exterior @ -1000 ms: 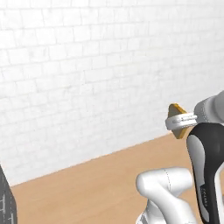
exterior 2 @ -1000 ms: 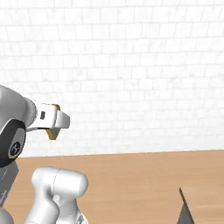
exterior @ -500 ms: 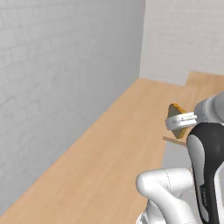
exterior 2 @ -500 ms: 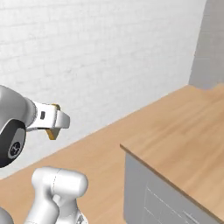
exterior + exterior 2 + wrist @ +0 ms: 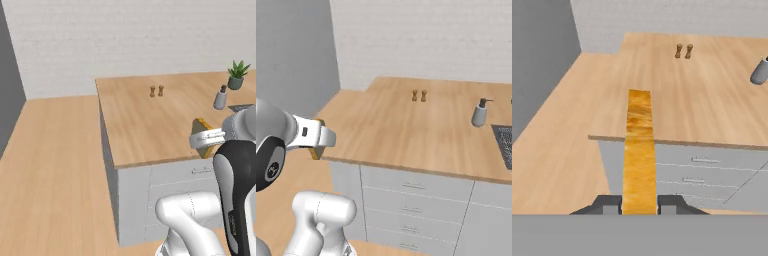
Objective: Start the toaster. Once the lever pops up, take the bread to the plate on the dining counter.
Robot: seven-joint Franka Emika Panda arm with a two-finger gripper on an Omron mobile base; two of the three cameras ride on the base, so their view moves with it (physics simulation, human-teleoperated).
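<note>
A light-wood counter (image 5: pixel 150 120) on grey drawer fronts (image 5: pixel 411 200) is lying ahead of and below the gripper, its near edge well above the fingertips in the hand view. Two small brown shakers (image 5: pixel 683 51) are standing side by side far ahead of the gripper, slightly to its right. A grey soap dispenser (image 5: pixel 479 112) is sitting further right of the gripper on the same top, with a dark sink grid (image 5: pixel 504 142) showing beyond it. A potted green plant (image 5: pixel 237 75) is standing behind the dispenser, near the white brick wall (image 5: pixel 125 35).
</note>
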